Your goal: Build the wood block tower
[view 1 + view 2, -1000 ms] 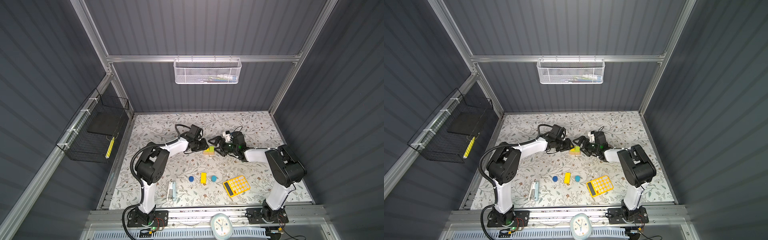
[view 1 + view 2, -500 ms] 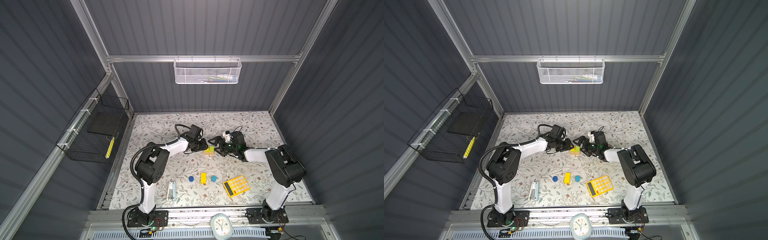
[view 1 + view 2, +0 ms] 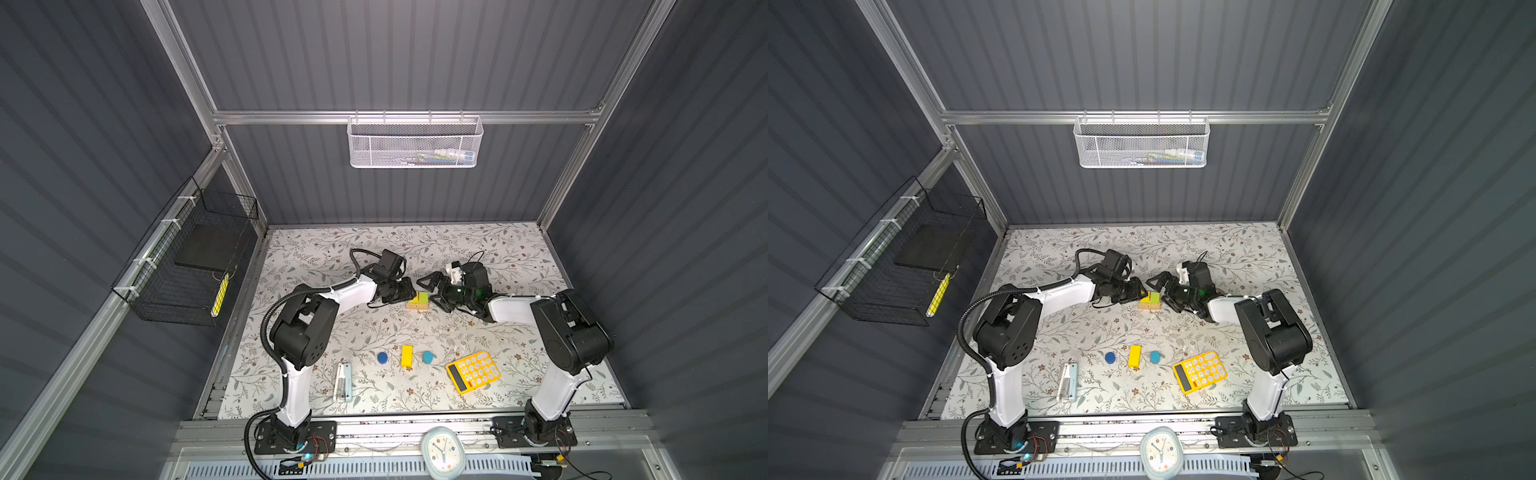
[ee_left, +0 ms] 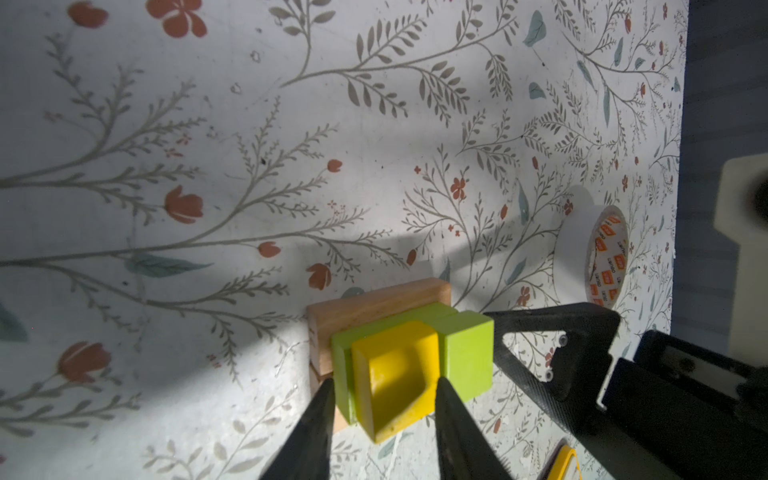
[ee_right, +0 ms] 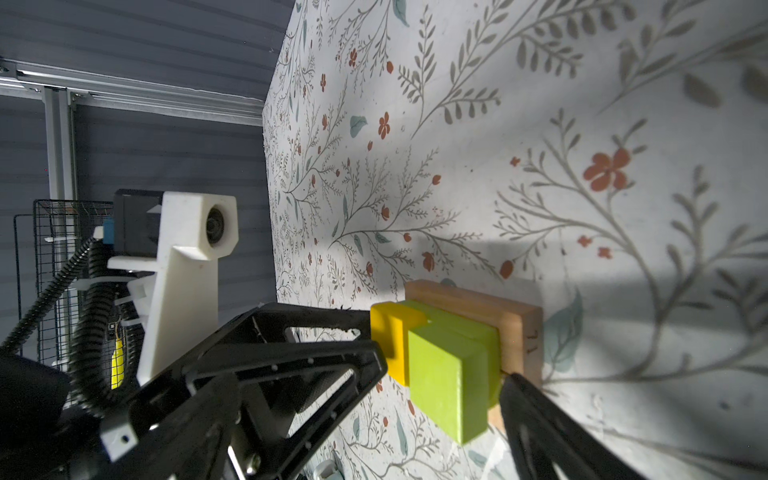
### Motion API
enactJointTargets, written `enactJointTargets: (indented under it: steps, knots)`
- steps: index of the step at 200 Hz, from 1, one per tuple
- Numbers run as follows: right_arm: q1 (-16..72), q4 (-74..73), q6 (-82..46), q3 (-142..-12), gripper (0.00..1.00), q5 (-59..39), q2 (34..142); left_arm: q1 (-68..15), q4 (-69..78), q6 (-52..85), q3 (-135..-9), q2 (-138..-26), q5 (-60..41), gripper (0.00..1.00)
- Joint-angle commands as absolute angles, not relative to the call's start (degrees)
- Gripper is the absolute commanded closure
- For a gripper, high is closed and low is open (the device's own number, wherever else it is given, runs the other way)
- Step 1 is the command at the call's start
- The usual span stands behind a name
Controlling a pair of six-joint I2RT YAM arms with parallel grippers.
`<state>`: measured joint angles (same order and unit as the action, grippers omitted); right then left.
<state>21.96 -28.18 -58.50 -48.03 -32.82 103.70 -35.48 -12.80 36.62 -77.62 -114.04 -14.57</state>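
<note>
The wood block tower [image 3: 417, 302] [image 3: 1150, 302] stands mid-table: tan bars [image 4: 374, 303] at the bottom, a lime-green bar [image 5: 457, 320] across them, then a yellow cube [image 4: 395, 374] and a lime-green cube [image 5: 444, 386] side by side on top. My left gripper [image 4: 384, 384] reaches in from the left and is shut on the yellow cube. From the right, my right gripper [image 5: 444, 374] stands open with one finger on each side of the lime-green cube, a gap showing on both sides. Near the front lie a yellow bar [image 3: 407, 356] and two blue cylinders [image 3: 382, 357] [image 3: 427, 356].
A yellow calculator [image 3: 473, 371] lies front right and a pale stapler-like item [image 3: 343, 381] front left. A tape roll [image 4: 598, 257] stands on the mat behind the right gripper. A clock [image 3: 441, 451] sits on the front rail. Wire baskets hang on the back and left walls.
</note>
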Motion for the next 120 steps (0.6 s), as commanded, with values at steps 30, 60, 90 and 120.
enactJointTargets:
  steps: [30, 60, 90, 120]
  knots:
    - [22.2, -27.8, -57.7, -49.5, 0.01, -32.3, 102.4, -35.8, -14.2, 35.5, -79.4, -114.1, -14.1, 0.6]
    - [22.2, -28.3, -57.7, -49.5, 0.01, -32.4, 102.4, -35.8, -14.3, 35.5, -79.3, -113.8, -14.1, 0.6]
    - [22.2, -28.6, -57.7, -49.3, 0.01, -32.4, 102.1, -35.8, -14.2, 35.5, -79.1, -113.7, -14.1, 0.6]
    - [22.2, -28.7, -57.6, -49.2, 0.01, -32.3, 101.8, -35.8, -14.2, 35.5, -79.2, -113.7, -14.1, 0.6]
